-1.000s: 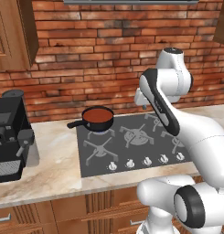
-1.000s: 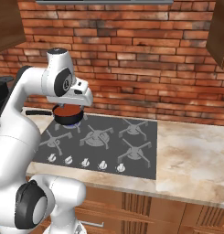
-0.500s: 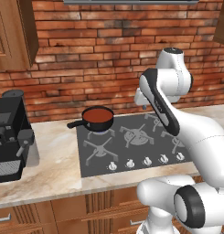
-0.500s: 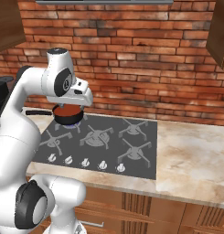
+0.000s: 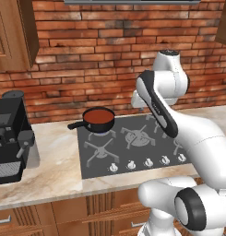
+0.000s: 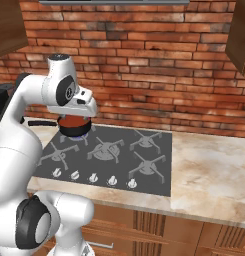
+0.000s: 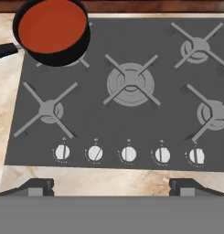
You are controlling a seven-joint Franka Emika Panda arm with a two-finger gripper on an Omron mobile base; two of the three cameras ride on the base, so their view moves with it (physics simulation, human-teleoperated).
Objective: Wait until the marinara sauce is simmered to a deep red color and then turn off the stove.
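The task looks to be past its waiting stage. The marinara sauce (image 7: 52,26) is a flat red disc in a black saucepan (image 5: 99,120) on the far-left burner of the stove (image 7: 131,119); in my judgement it has reached a deep red, though the rendering makes that hard to call. No knob has been touched by the robot: the end effector (image 7: 111,185) hangs well above the near edge of the stove with its two fingertips spread wide and nothing between them. What is left is to come down on the right knob and turn it off. In the hand view the second knob from the left (image 7: 95,153) has its mark slanted while the other four stand upright, so it is probably the one feeding the burner under the pan.

Counted: one saucepan with one long handle pointing left, one pool of sauce, one stove with five star-shaped burner grates (image 7: 130,84) and five white knobs in a row along its near edge. One black coffee machine (image 5: 12,133) stands on the tabletop (image 5: 54,166) well to the left of the stove, and one robot arm (image 5: 165,99) reaches over the right of it
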